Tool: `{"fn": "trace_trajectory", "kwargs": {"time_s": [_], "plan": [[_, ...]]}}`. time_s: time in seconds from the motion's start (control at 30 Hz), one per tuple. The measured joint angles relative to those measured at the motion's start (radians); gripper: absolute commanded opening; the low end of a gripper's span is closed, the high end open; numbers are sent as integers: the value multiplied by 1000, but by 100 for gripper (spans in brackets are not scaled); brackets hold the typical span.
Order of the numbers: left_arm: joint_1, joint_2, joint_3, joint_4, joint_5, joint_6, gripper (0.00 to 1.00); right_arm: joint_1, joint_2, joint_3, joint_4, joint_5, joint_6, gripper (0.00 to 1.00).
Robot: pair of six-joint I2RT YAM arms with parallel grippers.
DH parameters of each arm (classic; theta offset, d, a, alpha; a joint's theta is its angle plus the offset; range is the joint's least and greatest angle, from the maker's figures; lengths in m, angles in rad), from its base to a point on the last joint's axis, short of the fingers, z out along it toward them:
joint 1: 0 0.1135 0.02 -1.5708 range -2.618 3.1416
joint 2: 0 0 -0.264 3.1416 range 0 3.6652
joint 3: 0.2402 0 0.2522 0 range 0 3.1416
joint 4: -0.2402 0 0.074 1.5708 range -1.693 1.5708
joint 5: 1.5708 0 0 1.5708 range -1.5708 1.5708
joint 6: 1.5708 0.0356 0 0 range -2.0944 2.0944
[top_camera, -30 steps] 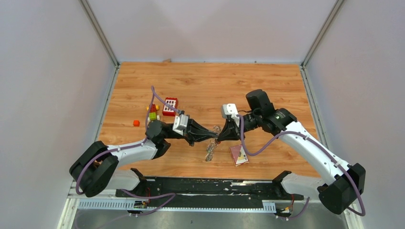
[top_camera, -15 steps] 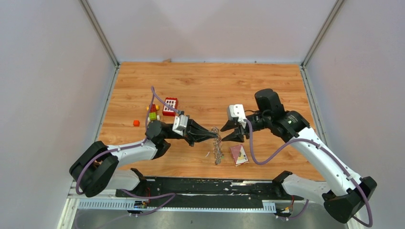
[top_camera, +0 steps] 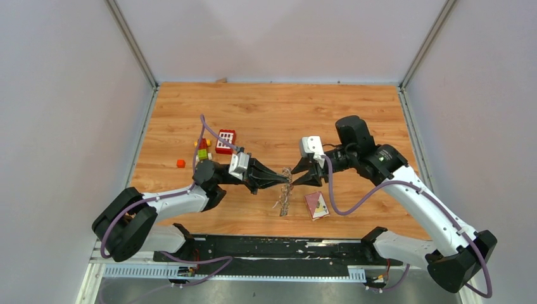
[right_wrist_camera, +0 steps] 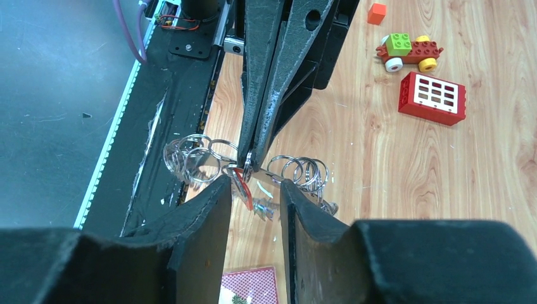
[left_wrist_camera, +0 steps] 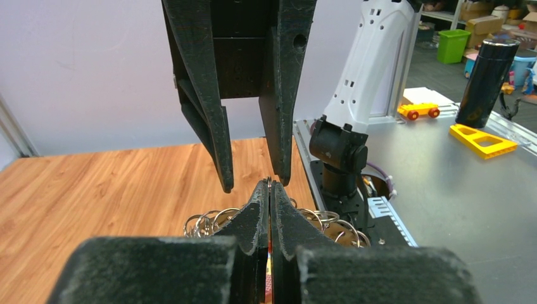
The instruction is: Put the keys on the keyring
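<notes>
At the left of the top view, an orange cube [top_camera: 180,163], a toy car [top_camera: 202,149] and a red block [top_camera: 225,141] sit on the wooden table [top_camera: 272,114], up and to the left of the left arm's wrist. The left gripper [top_camera: 286,181] reaches rightward to the middle of the frame with its fingers pressed together, pinching the keyring [top_camera: 283,197], a bunch of silvery wire loops that trails from the fingertips toward the bottom of the frame. In the left wrist view the loops fan out to both sides behind the closed fingers [left_wrist_camera: 258,215], low in the middle of the picture. In the right wrist view the same loops spread left and right of the pinch point. A red tag [right_wrist_camera: 244,187] and a small silvery key [right_wrist_camera: 266,209] show just below it, near the centre of the frame. Whether the bunch touches the table cannot be told. Just right of the keyring in the top view, the right gripper [top_camera: 296,177] faces the left one tip to tip, its fingers spread apart and holding nothing. The left wrist view shows those two fingers straddling the line of the left fingertips, near them but apart. Further right and lower in the top view, a maroon card [top_camera: 316,205] lies flat on the table, near the keyring's low end.
</notes>
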Motion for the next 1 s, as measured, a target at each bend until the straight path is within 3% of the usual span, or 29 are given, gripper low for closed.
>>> {"fn": "trace_trajectory", "kwargs": {"time_s": [0.47, 0.73, 0.87, 1.0], "plan": [[0, 0, 0, 0, -8, 0, 0, 0, 23, -20, 24, -42, 19, 25], [0, 0, 0, -2, -15, 0, 0, 0, 25, -30, 40, -55, 38, 15], [0, 0, 0, -3, -18, 0, 0, 0, 26, -39, 48, -57, 45, 2], [0, 0, 0, -7, -22, 0, 0, 0, 26, -40, 52, -53, 49, 0]]}}
